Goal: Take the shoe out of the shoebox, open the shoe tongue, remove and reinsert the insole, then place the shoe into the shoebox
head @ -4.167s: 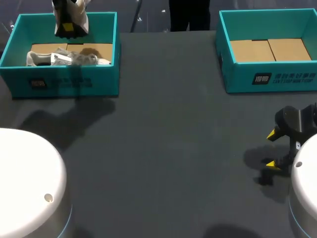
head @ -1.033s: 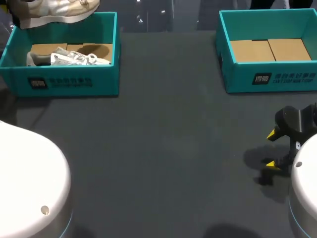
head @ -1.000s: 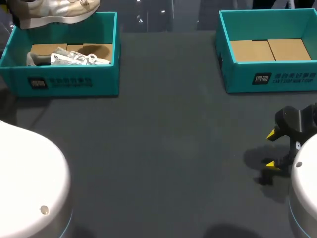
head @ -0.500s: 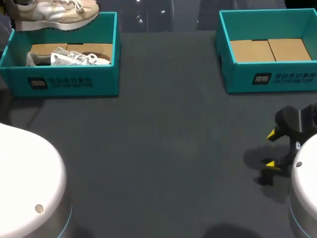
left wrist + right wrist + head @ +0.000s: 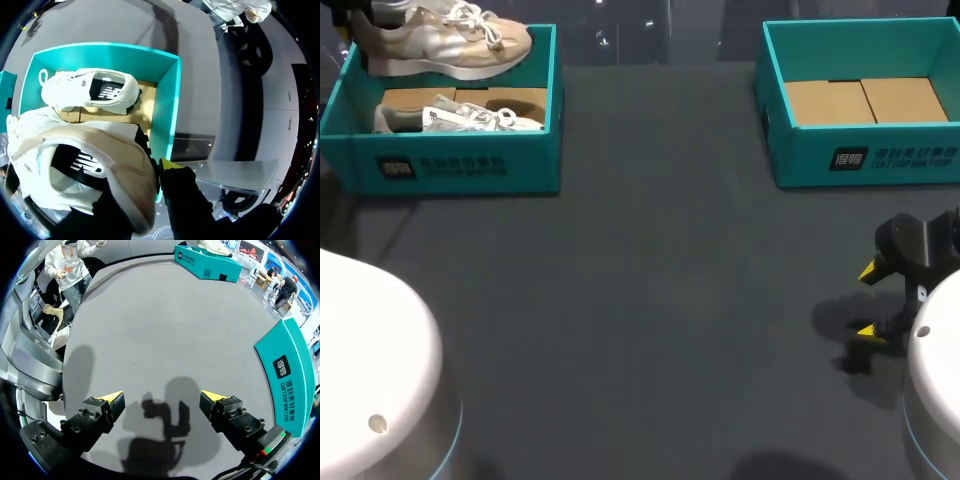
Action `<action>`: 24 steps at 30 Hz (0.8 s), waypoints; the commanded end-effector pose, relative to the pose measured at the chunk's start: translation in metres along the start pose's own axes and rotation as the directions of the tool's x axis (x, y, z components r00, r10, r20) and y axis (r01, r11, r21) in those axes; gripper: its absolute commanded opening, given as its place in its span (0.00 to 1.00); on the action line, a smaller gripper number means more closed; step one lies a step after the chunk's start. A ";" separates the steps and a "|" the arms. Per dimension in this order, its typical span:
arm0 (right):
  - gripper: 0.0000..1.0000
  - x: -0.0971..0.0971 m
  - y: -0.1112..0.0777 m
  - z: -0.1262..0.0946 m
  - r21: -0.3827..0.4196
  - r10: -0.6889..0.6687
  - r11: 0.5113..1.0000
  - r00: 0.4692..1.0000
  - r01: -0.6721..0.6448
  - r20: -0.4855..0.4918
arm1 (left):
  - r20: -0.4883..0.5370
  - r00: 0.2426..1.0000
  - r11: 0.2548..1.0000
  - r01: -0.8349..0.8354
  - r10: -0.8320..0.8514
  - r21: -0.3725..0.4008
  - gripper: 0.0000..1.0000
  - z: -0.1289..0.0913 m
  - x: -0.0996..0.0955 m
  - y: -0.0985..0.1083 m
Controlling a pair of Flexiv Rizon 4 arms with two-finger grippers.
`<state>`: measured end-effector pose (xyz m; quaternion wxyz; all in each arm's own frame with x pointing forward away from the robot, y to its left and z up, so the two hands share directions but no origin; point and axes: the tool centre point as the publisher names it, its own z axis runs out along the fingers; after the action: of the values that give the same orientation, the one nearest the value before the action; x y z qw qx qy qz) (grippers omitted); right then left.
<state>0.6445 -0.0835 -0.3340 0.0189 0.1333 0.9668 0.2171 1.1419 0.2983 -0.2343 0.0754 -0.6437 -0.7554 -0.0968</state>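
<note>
Where the beige sneaker (image 5: 445, 45) hangs: in the air above the far side of the left shoebox (image 5: 460, 165), sole down, toe pointing right, clear of the box floor.
Left gripper (image 5: 150, 175): clamped on the beige sneaker's heel end. One yellow fingertip (image 5: 169, 164) presses against the shoe's side; the other is hidden behind the shoe.
White sneaker (image 5: 455, 118): standing sole down on the cardboard floor inside the left shoebox, below the lifted shoe.
Left shoebox: teal, at the table's far left.
Right shoebox (image 5: 860, 155): teal, at the far right, well apart from the left one, with brown cardboard showing inside.
Right gripper (image 5: 868, 300): near right, low over the dark table (image 5: 660, 280), fingers spread wide above its own shadow.
</note>
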 end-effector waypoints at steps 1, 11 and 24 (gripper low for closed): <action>1.00 0.002 0.000 -0.001 0.001 0.000 1.000 1.000 0.000 0.004 | -0.004 1.000 1.000 0.000 0.000 0.009 0.00 0.012 -0.003 0.009; 1.00 0.002 0.000 -0.001 0.001 0.000 1.000 1.000 0.000 0.004 | -0.029 1.000 1.000 -0.008 0.008 0.007 0.00 0.029 -0.011 0.013; 1.00 0.002 0.000 -0.001 0.001 0.000 1.000 1.000 0.000 0.004 | -0.055 0.998 1.000 -0.004 0.004 0.002 0.00 0.048 -0.024 0.029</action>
<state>0.6445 -0.0835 -0.3340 0.0189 0.1333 0.9668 0.2171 1.1653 0.2917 -0.2819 0.0914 -0.6438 -0.7507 -0.1170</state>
